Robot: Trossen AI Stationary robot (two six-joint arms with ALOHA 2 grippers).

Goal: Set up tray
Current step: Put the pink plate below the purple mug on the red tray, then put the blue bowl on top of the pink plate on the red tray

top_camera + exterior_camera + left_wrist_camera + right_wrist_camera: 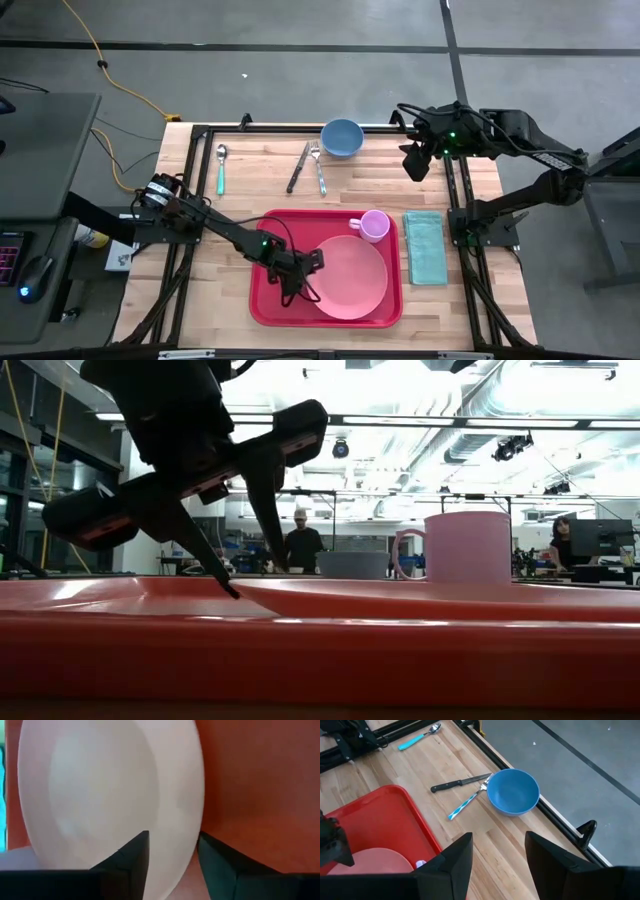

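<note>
The large red rectangular plastic tray (265,300) with its raised rim sits on the near half of the wooden table (260,190), between the two arms, so either can reach it. Inside it lies a round pink plate (355,280), taking up the right part of the tray floor, and a pink plastic mug (374,225) stands at the tray's far right corner, just beside the plate's edge.

The left gripper (308,262) is low over the tray at the plate's left rim. Its fingers (132,857) stand apart, straddling the plate's edge with nothing clamped between them; the low view shows them spread just above the tray. I'd judge the plate is set down and let go.

The right gripper (497,857) waits above the table's far right corner, fingers apart and empty, looking down on what is left outside the tray: a blue bowl (342,137), a black-handled knife (298,167), a fork with a light blue handle (318,168) and a teal-handled spoon (221,168) along the far edge, and a folded teal cloth (425,247) just right of the tray. These probably go on next.
</note>
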